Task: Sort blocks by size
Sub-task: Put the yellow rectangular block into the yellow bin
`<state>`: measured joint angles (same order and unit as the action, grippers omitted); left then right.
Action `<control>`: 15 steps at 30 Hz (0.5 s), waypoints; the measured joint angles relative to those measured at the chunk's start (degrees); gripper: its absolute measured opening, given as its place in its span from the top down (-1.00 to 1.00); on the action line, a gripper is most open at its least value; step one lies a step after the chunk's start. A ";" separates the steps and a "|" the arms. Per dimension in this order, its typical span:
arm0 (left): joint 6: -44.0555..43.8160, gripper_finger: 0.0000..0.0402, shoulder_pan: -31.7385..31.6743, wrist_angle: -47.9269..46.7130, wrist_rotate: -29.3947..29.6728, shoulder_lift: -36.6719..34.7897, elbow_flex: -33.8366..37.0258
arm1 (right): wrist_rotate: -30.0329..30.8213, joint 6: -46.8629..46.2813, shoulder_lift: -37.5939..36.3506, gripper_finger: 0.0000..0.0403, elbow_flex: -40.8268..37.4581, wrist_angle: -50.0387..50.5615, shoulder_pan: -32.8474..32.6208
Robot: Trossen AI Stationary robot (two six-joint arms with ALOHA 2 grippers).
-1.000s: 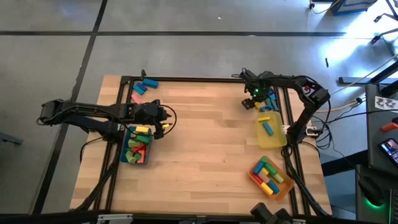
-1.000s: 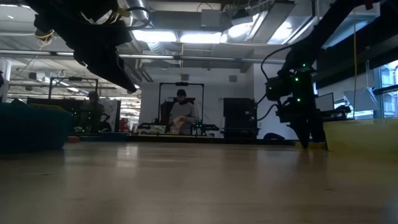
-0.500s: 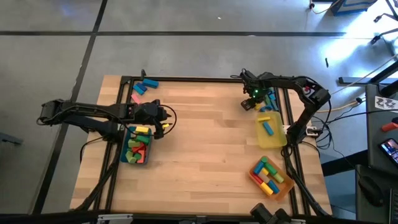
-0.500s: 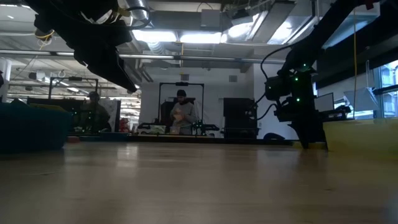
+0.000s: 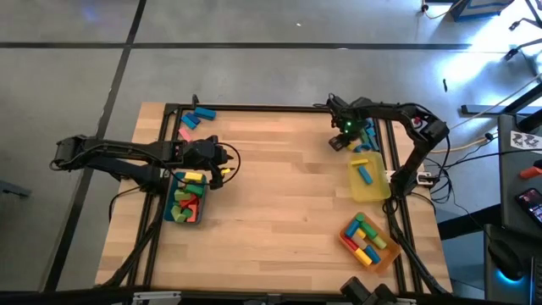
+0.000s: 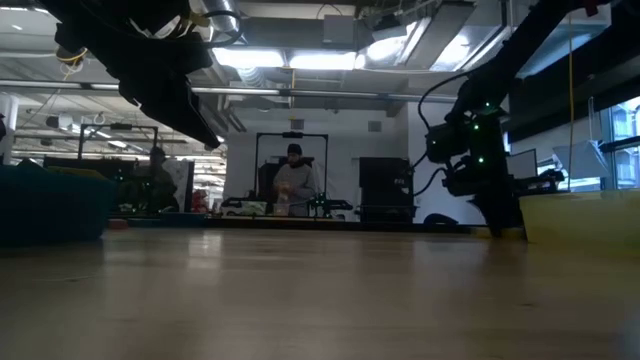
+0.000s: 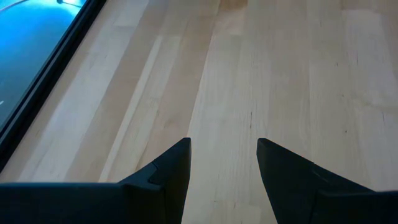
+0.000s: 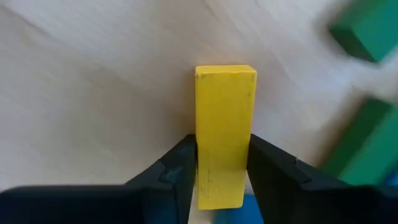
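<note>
A yellow bar block (image 8: 225, 124) is held tilted just over the wood near the table's far right corner, and my right gripper (image 8: 222, 142) (image 5: 340, 141) points down over it, shut on it. Green blocks (image 8: 365, 28) and a blue one lie close beside it. Above the teal tray's (image 5: 200, 203) far end my left gripper (image 7: 222, 144) (image 5: 224, 167) stands open, with only bare wood between its fingers. More blocks fill the three trays, and a few lie at the far left (image 5: 196, 117). My right gripper pinches the yellow bar by its two long sides (image 8: 204, 168), near one end, between its two fingers (image 8: 177, 171). The fingers come from above, pointing down, and lie across the bar. The bar is tilted in the fingers, just over the table.
A yellow tray (image 5: 370, 188) holding a blue and a yellow block sits just nearer than my right gripper. An orange tray (image 5: 349, 246) with several blocks is at the near right. A black frame (image 5: 254, 108) runs round the table's edges. A person (image 6: 293, 180) stands in the room beyond.
</note>
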<state>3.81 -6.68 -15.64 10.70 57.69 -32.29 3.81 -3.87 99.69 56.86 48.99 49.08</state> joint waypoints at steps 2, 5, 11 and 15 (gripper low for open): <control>0.00 0.16 0.00 0.00 0.01 0.00 0.00 | 0.22 0.21 -0.08 0.34 0.65 2.24 0.04; 0.00 0.16 -0.02 0.00 0.00 0.00 0.00 | 0.17 0.31 -1.19 0.43 1.71 3.27 0.06; 0.00 0.16 -0.01 0.00 0.00 0.00 0.00 | -0.30 -0.06 -6.41 0.38 3.38 5.98 0.06; 0.00 0.16 -0.02 0.00 0.00 0.00 0.00 | -2.55 -0.45 -10.28 0.33 4.05 9.82 0.04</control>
<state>3.81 -6.70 -15.64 10.70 57.69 -32.29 1.26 -4.32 89.42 60.91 58.81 49.12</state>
